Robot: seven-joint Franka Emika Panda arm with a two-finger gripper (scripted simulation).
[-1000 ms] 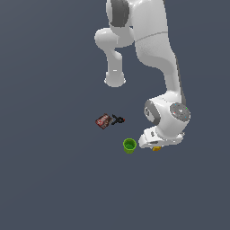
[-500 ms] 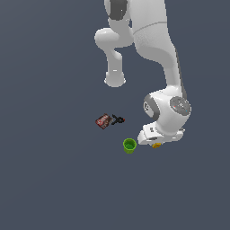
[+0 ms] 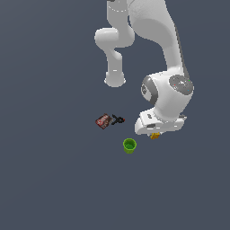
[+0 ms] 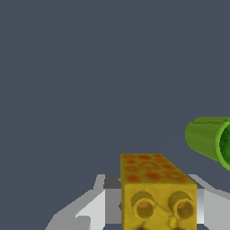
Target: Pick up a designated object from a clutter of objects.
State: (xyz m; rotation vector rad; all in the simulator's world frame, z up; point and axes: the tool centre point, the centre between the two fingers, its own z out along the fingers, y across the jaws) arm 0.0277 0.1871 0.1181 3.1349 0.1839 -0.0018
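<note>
The designated object, a yellow-orange blocky lump (image 3: 155, 135) with darker spots, hangs just under the white hand in the exterior view. My gripper (image 3: 154, 132) is shut on it. In the wrist view the lump (image 4: 155, 188) fills the space between the two white fingers (image 4: 95, 204), and my gripper (image 4: 157, 213) holds it on both sides. The green cup (image 3: 129, 145) sits on the floor to the exterior view's left of the lump. Its side also shows in the wrist view as a green cup (image 4: 211, 139), apart from the lump.
A reddish-brown flat packet (image 3: 103, 121) and a black-and-red tool-like piece (image 3: 118, 119) lie side by side farther to the exterior view's left. The arm's white base (image 3: 115, 80) stands behind them. Dark grey floor (image 3: 54, 179) lies all around.
The hand has risen and the yellow lump has gone up with it, away from the floor. The green cup, packet and tool piece have stayed where they were.
</note>
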